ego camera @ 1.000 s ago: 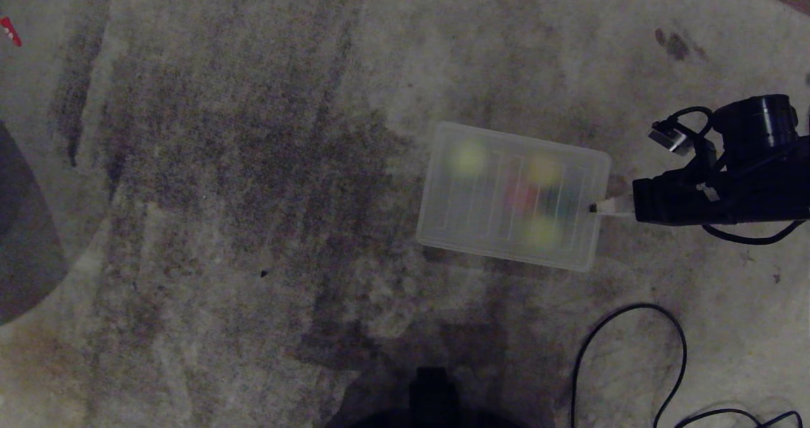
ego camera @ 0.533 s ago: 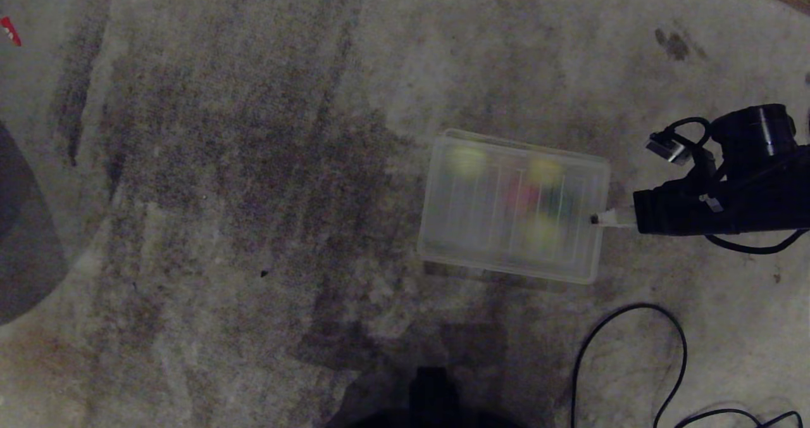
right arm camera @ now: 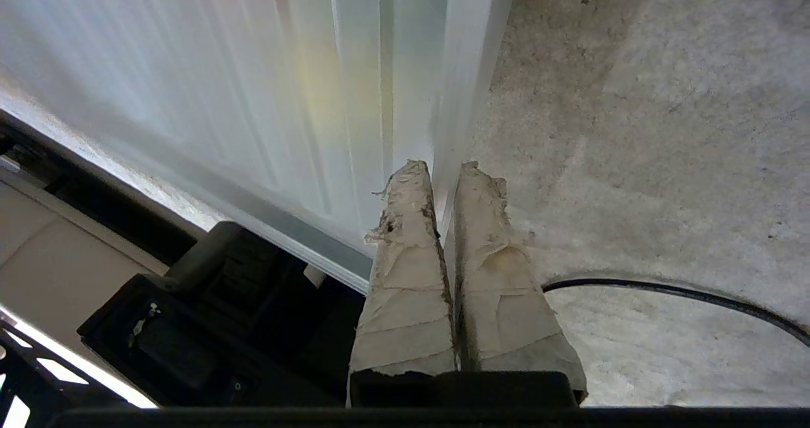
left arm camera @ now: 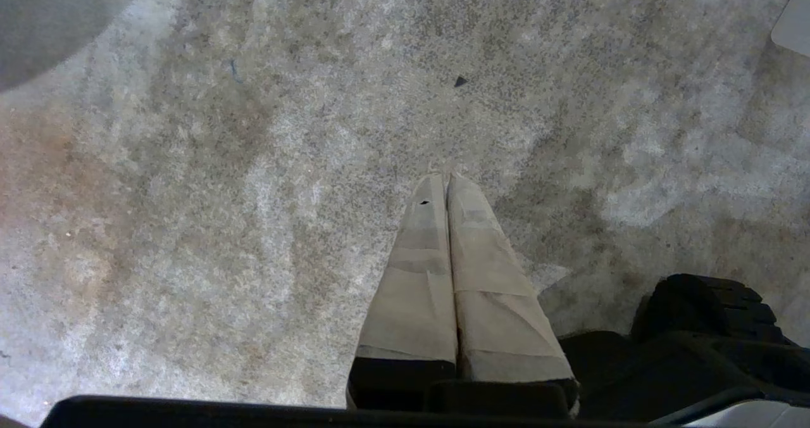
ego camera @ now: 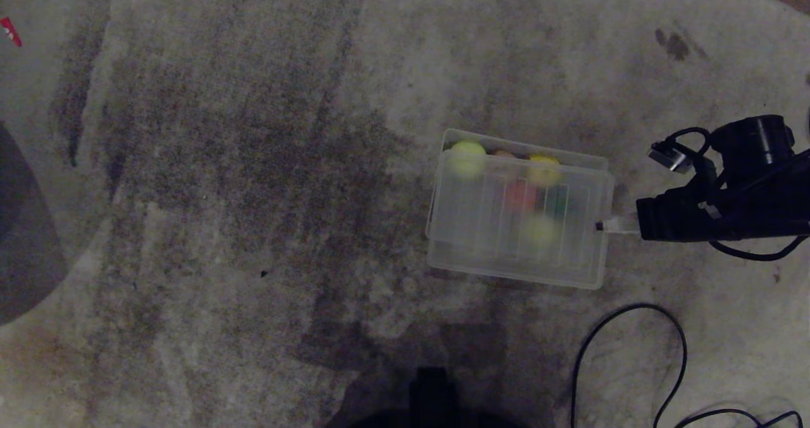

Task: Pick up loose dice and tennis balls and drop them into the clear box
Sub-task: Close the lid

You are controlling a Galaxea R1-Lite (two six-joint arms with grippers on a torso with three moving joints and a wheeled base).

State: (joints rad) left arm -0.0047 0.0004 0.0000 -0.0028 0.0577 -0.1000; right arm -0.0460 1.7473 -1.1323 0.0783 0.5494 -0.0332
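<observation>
My right claw (ego camera: 601, 226) reaches in from the right side of the head view, its taped fingers (right arm camera: 405, 251) pressed together on the edge of the lid (ego camera: 500, 251), pinching it at the short side nearest my arm. The lid hangs over the clear box (ego camera: 525, 147) but sits shifted toward me, so a strip of the box along its far edge stays uncovered. In that open strip I can see 1 tennis ball (ego camera: 467, 152) at the far left corner and the yellow die (ego camera: 543, 161) further right, with something tan (ego camera: 504, 156) between them that I cannot make out. Through the cloudy lid show a red die (ego camera: 520, 195), a dark green die (ego camera: 556, 201) just beside it, and a second tennis ball (ego camera: 538, 230) nearer to me.

The box stands on the worn carpet (ego camera: 253, 162), and a black cable (ego camera: 639, 352) loops on the floor near its closer right corner.

My left claw (left arm camera: 447, 184) hangs over bare carpet, its 2 fingers pressed together and holding nothing.
</observation>
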